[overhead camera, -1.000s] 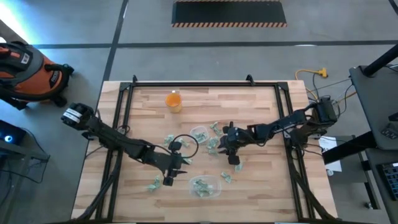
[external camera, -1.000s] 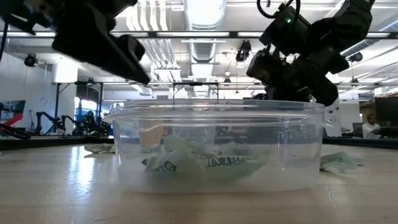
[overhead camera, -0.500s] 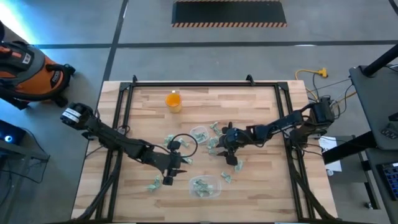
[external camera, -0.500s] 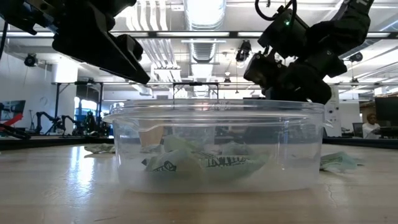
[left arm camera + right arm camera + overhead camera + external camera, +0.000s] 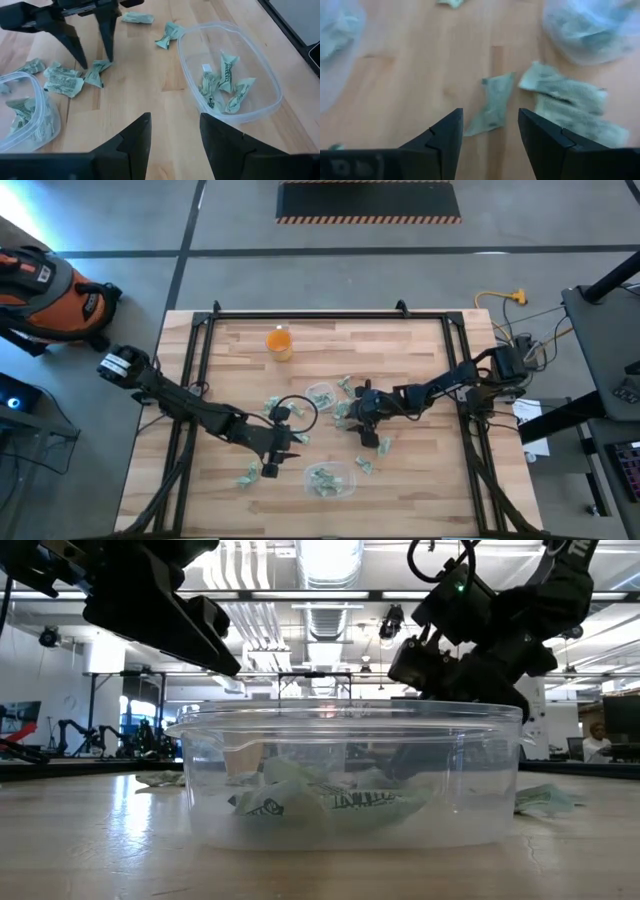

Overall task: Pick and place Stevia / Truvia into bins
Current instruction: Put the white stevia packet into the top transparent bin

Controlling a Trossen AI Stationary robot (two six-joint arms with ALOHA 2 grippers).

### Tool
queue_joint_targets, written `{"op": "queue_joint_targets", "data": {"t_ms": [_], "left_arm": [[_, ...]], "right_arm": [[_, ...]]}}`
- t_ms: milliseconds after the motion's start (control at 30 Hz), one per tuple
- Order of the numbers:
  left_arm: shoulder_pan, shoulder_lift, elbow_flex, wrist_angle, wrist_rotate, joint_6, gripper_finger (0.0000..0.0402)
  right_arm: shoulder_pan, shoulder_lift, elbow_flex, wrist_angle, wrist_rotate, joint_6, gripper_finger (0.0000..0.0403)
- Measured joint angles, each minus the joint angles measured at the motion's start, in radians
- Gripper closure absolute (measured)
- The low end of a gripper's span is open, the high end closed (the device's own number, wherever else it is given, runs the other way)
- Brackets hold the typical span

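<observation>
Your right gripper (image 5: 490, 131) hangs spread over a crumpled sachet (image 5: 492, 105) on the table between the bins; it's feather-light, limp paper, so pinch it across its raised middle fold.

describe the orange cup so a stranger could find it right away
Start at the wooden table and go to its far edge, left of centre. The orange cup stands alone there, the only bright orange thing, apart from the clear containers and green-and-white sachets mid-table.

No legible txt, labels or nos. on anything in view except the printed sachets.
</observation>
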Motion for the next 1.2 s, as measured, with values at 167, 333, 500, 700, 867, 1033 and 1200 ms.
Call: {"op": "queue_joint_targets", "data": {"t_ms": [167,333,500,700,867,1033,1200], "left_arm": [[0.0,0.0,-0.003,-0.001,0.0,0.0,0.0249],[0.0,0.0,-0.006,-0.001,0.0,0.0,0.0249],[0.0,0.0,-0.008,-0.001,0.0,0.0,0.0249],[0.0,0.0,-0.009,-0.001,0.0,0.0,0.0249],[0.0,0.0,-0.009,-0.001,0.0,0.0,0.0249],[0.0,0.0,-0.013,-0.001,0.0,0.0,0.0249],[0.0,0.0,-0.014,-0.002,0.001,0.0,0.0249]], "right_arm": [[0.003,0.0,0.0,-0.004,0.047,-0.027,0.0252],[0.004,0.0,0.0,-0.008,0.046,-0.033,0.0297],[0.004,0.0,0.0,-0.019,0.044,-0.032,0.0337],[0.009,0.0,0.0,-0.032,0.052,-0.035,0.0376],[0.017,-0.008,0.0,-0.031,0.102,-0.061,0.0393],[0.017,-0.043,0.002,-0.027,0.105,-0.08,0.0394],[0.016,-0.109,0.008,-0.019,0.157,-0.12,0.0394]]}}
